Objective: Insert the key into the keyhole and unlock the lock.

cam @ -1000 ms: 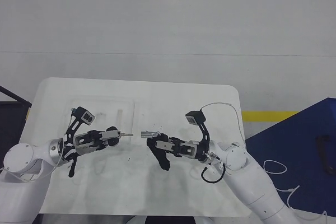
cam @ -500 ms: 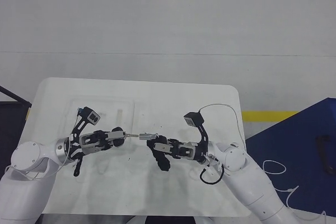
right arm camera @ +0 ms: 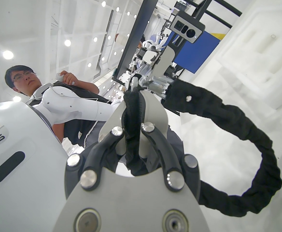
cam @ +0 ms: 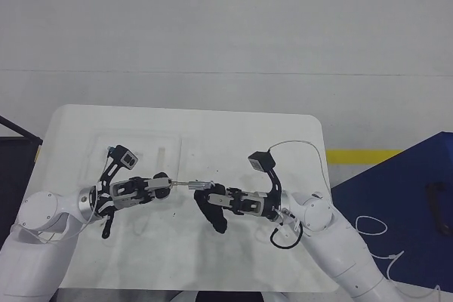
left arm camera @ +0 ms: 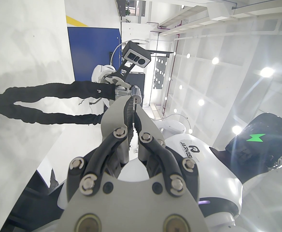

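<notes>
My left gripper (cam: 166,183) is shut on a thin metal key (cam: 180,183) that points right, above the table's middle. My right gripper (cam: 211,195) is shut on the lock, a silver cylinder (cam: 200,183) with a black fabric-covered cable loop (cam: 215,215) hanging under it. The key's tip meets the cylinder's end; I cannot tell how deep it sits. In the left wrist view the left gripper (left arm camera: 132,102) sits just before the cylinder (left arm camera: 136,92), the loop (left arm camera: 46,90) beside it. In the right wrist view the right gripper (right arm camera: 133,97) clamps the black sleeve below the cylinder (right arm camera: 134,82).
A white foam tray (cam: 147,147) with shallow recesses lies on the white table (cam: 287,249) behind the left arm. The table's rounded edges run close on all sides, with a blue box to the right. Both grippers are held above the tabletop.
My left gripper has moved right with the key, closing the gap to the lock. The right gripper with the lock has shifted slightly left. Key and cylinder now touch.
</notes>
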Action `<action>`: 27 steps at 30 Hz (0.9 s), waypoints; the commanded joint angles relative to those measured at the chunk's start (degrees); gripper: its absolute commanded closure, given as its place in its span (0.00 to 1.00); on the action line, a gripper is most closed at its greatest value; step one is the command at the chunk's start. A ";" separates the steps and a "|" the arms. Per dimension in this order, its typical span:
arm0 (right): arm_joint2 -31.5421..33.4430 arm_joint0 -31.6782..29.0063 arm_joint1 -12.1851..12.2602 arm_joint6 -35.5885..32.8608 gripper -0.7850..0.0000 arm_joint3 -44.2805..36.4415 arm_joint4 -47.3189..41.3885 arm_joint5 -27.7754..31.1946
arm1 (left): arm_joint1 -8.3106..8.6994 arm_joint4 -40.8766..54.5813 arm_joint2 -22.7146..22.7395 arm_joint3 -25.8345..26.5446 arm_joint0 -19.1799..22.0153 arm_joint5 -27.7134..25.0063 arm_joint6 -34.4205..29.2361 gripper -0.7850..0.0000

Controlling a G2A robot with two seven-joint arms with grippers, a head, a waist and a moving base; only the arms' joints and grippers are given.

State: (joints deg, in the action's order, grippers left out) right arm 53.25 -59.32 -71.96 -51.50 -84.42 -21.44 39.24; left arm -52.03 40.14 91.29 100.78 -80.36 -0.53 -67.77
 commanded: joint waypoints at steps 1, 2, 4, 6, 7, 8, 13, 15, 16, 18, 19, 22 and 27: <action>-0.01 -0.05 -0.01 0.05 1.00 -0.06 0.00 0.06 | 0.01 0.05 0.06 0.10 -0.05 0.07 0.00 1.00; -0.01 -0.03 -0.01 -0.02 1.00 -0.05 0.09 0.04 | 0.01 0.05 0.08 0.13 -0.07 0.09 0.01 1.00; 0.01 -0.01 -0.01 -0.04 1.00 -0.05 0.13 0.01 | 0.02 0.06 0.11 0.18 -0.10 0.12 0.02 1.00; 0.03 0.02 -0.01 -0.05 1.00 -0.01 0.12 0.00 | 0.02 0.06 0.12 0.24 -0.12 0.15 0.05 1.00; 0.02 0.05 -0.02 -0.06 1.00 0.03 0.11 0.00 | 0.03 0.08 0.15 0.29 -0.13 0.18 0.06 1.00; 0.02 0.06 -0.03 -0.05 1.00 0.08 0.09 -0.08 | 0.03 0.13 0.18 0.36 -0.13 0.22 0.04 1.00; 0.03 0.19 -0.05 -0.17 1.00 0.18 -0.14 -0.17 | 0.05 0.09 0.34 0.48 -0.22 0.13 0.19 1.00; 0.04 0.26 -0.06 -0.24 1.00 0.35 -0.28 -0.17 | 0.06 -0.11 0.39 0.40 -0.21 0.09 0.29 1.00; 0.02 0.32 -0.07 -0.31 1.00 0.41 -0.43 -0.23 | 0.05 0.04 0.42 0.28 -0.17 0.16 0.35 1.00; 0.02 0.39 -0.09 -0.40 1.00 0.50 -0.52 -0.22 | 0.07 -0.01 0.47 0.21 -0.12 0.23 0.34 1.00; 0.02 0.41 -0.09 -0.42 1.00 0.53 -0.54 -0.21 | 0.07 -0.01 0.50 0.23 -0.11 0.26 0.33 1.00; 0.06 0.48 -0.11 -0.42 1.00 0.69 -0.76 -0.16 | 0.08 0.01 0.55 0.28 -0.14 0.32 0.32 1.00; -0.08 0.84 -0.19 -0.80 1.00 1.30 -0.86 0.04 | 0.08 -0.09 0.23 0.45 -0.01 0.61 0.18 1.00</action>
State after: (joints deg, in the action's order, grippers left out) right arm 53.22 -58.52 -72.14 -52.21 -83.12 -22.38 39.21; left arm -51.94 40.02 91.58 101.18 -80.39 0.01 -67.55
